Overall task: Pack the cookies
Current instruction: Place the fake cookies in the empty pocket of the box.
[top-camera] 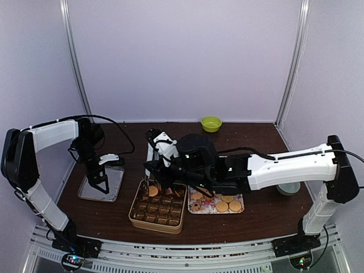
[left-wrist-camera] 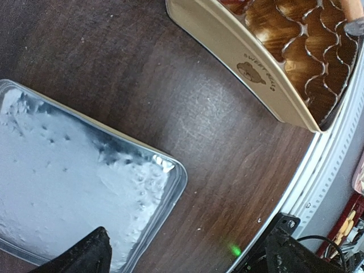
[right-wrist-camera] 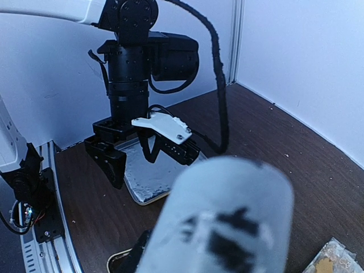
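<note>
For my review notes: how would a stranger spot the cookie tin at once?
On the dark wooden table, look at the near edge, between a shiny silver tray on the left and a floral plate of loose cookies on the right. The tin is the cream box lined with brown fluted paper cups.

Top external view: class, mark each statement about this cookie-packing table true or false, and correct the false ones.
1. A green bowl stands near the far edge of the table. True.
2. The left gripper is shut on a cookie. False: it is open and empty, over the silver tray.
3. Several cookies lie on the floral tray beside the tin. True.
4. Every paper cup in the tin holds a cookie. False: most of the paper cups are empty.
</note>
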`<control>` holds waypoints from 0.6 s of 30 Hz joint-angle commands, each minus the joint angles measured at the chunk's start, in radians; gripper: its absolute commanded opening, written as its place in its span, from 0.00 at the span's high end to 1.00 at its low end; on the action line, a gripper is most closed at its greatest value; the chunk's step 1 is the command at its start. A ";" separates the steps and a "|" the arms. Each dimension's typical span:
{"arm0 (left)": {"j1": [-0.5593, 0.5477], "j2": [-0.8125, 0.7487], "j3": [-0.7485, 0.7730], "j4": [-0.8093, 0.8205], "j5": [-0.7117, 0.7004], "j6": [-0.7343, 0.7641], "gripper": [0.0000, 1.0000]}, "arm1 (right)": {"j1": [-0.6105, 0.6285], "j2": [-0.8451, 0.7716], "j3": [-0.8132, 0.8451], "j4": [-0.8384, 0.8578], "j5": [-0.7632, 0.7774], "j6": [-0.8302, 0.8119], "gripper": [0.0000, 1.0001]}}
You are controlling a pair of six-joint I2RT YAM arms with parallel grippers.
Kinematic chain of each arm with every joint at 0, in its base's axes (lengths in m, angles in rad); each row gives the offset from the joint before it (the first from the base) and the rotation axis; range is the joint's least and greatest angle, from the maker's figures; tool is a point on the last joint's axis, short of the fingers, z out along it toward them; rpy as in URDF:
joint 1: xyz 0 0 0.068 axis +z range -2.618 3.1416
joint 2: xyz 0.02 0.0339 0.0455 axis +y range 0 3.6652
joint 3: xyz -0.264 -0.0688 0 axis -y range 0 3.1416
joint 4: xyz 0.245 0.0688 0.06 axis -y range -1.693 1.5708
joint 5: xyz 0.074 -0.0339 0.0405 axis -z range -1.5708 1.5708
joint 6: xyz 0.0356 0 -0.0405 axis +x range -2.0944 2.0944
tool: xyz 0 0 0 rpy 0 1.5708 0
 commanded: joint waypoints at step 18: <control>0.009 -0.031 -0.026 0.032 0.004 0.003 0.02 | 0.001 0.193 0.212 -0.030 -0.079 -0.049 0.79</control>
